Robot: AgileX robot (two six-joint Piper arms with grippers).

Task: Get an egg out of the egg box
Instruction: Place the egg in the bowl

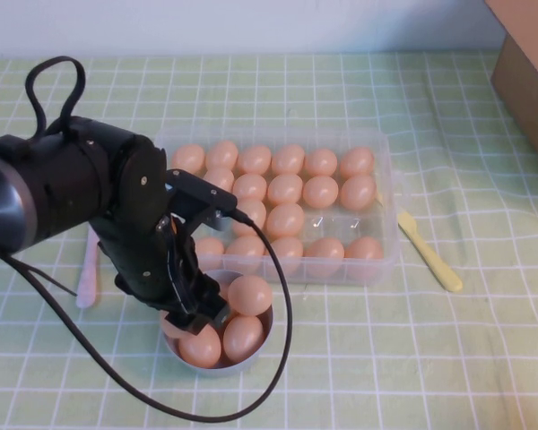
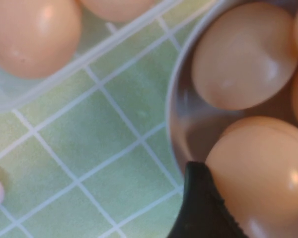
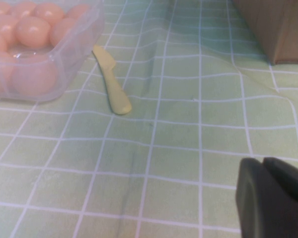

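Note:
The egg box (image 1: 390, 224) is a clear plastic tray in the middle of the table, with several peach-orange eggs in its cups. My left gripper (image 1: 200, 312) hangs low over a small grey bowl (image 1: 255, 356) just in front of the box. In the left wrist view one black finger (image 2: 198, 208) presses against the egg (image 2: 263, 173) just above the bowl's floor, and the left gripper (image 2: 258, 210) is part open. A few more eggs (image 1: 249, 294) lie in the bowl beside it. My right gripper (image 3: 264, 171) hovers shut over bare cloth, right of the box.
A yellow spatula (image 1: 430, 251) lies right of the box, and a pink spoon (image 1: 88, 269) lies left of my arm. A cardboard box (image 1: 529, 81) stands at the back right. A green checked cloth covers the table.

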